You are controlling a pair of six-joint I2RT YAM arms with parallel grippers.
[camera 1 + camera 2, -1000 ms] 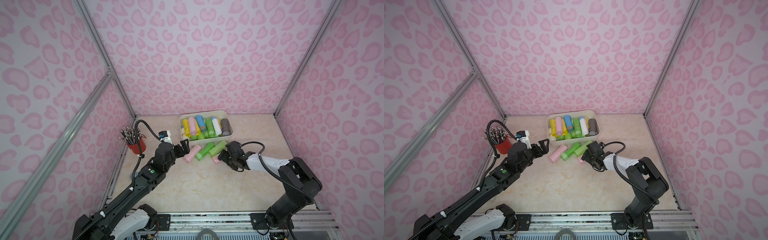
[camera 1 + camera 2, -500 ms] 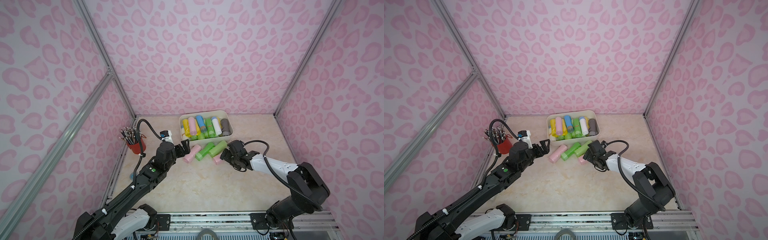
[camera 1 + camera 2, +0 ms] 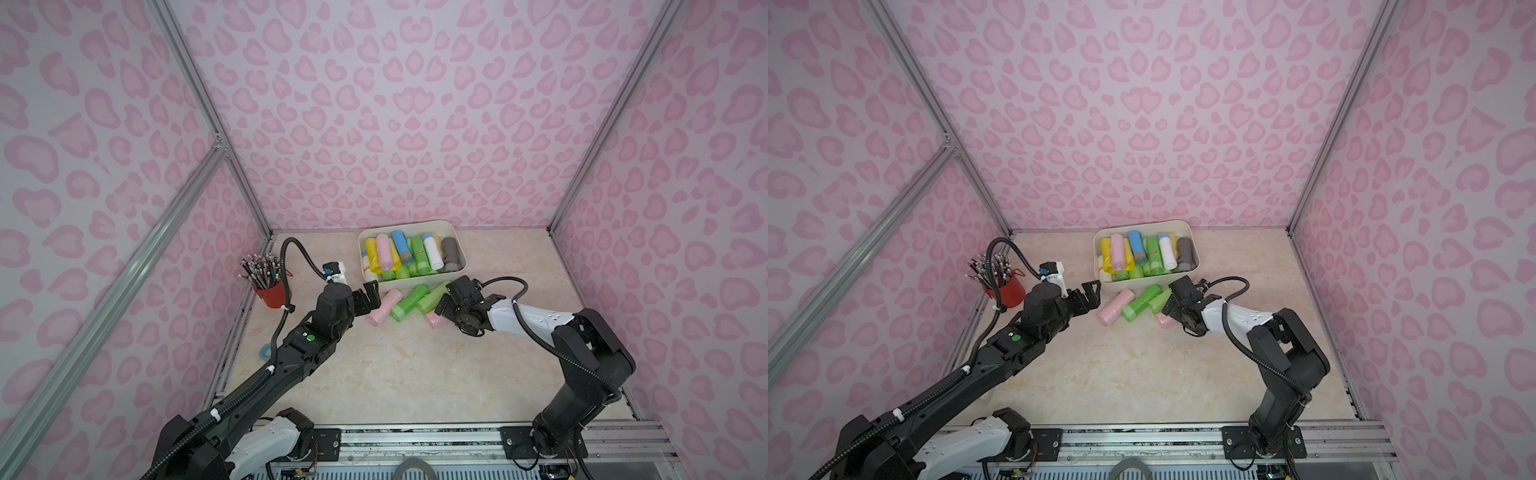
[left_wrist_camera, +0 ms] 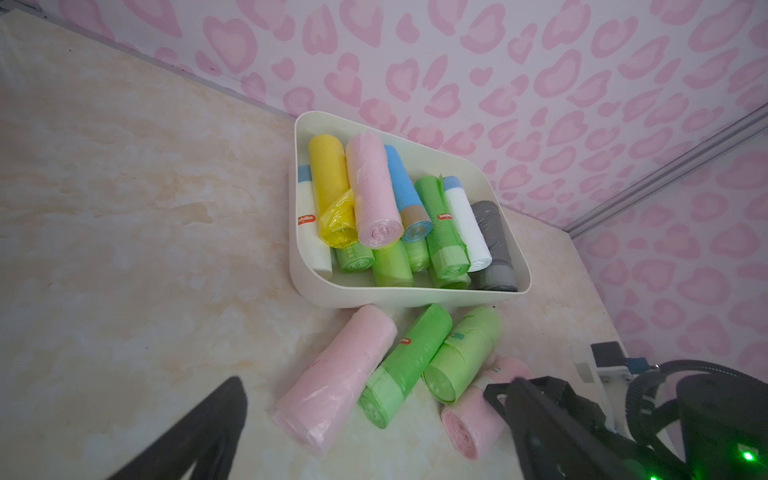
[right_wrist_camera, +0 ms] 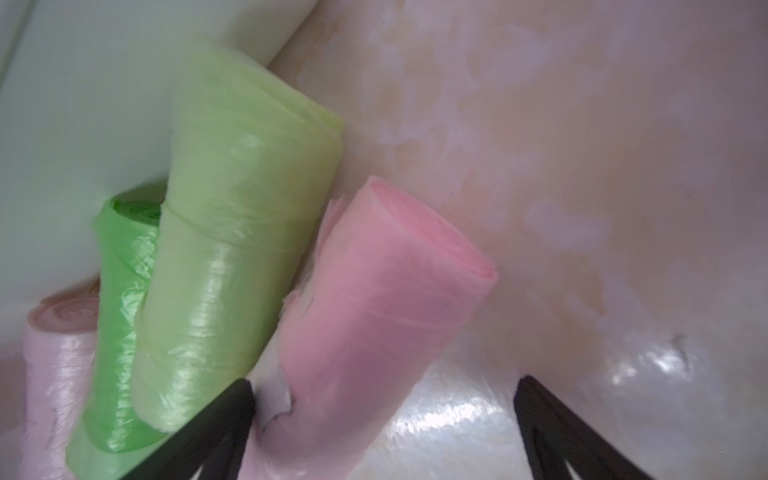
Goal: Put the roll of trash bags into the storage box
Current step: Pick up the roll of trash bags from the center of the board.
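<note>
Currently — pink roll (image 5: 374,291), judged light, soft, slippery; to be gripped mid-body; right gripper (image 5: 384,380) is spread wide astride it, left gripper (image 3: 371,296) likewise wide

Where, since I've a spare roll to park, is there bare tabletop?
Widest: the tabletop between the loose rolls and the front rail. Also the strip between the storage box and the right wall. Crowded: just before the box, four rolls flanked by both pairs of open jaws; the box itself is full.
</note>
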